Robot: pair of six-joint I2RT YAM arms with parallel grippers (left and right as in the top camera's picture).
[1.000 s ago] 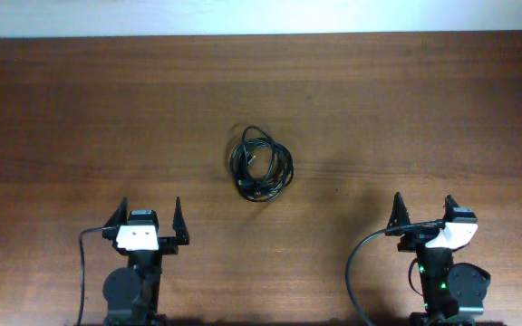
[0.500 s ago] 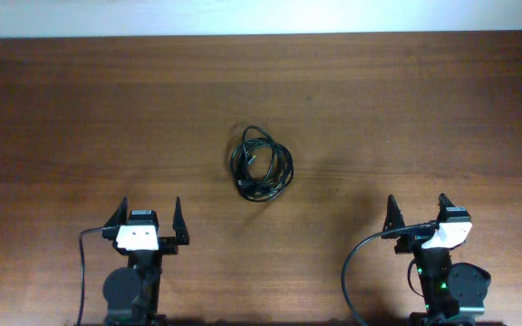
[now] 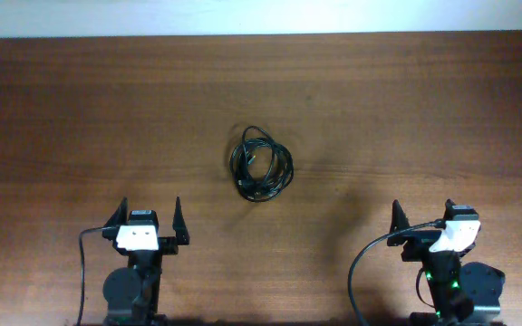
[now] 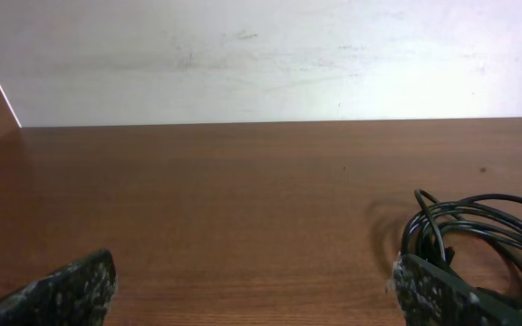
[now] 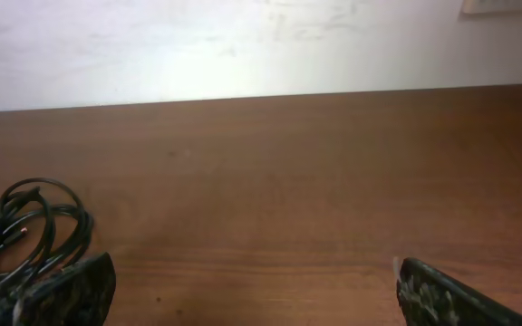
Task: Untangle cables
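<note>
A dark brown wooden worktop [image 3: 424, 91] is seen from above, with a white wall [image 3: 243, 16] running along its far edge. A small bundle of thin black cables [image 3: 261, 164] lies near the middle of the worktop. It is loosely coiled in several overlapping loops that cross one another. The bundle rests flat on the wood, well apart from both arms.

Two robot arms sit at the near edge, one toward the near left corner and one toward the near right corner. The left claw [image 3: 150, 208] points toward the far edge. Its two black fingers are spread wide, so it is released and grasps nothing. The right claw [image 3: 423, 214] points the same way and is also spread wide, released and empty. The cables lie between the two claws and farther in from the near edge.

A grey lead [image 3: 82, 272] runs from the left arm down to the near edge. A black lead [image 3: 356, 272] curves in a loop from the right arm to the same edge.

In the left wrist view, bare wood stretches ahead to the wall. The cables appear at the lower right, with their nearest loops hidden behind a fingertip [image 4: 433, 290]. In the right wrist view, the cables appear at the lower left, partly hidden behind a fingertip [image 5: 71, 290].
</note>
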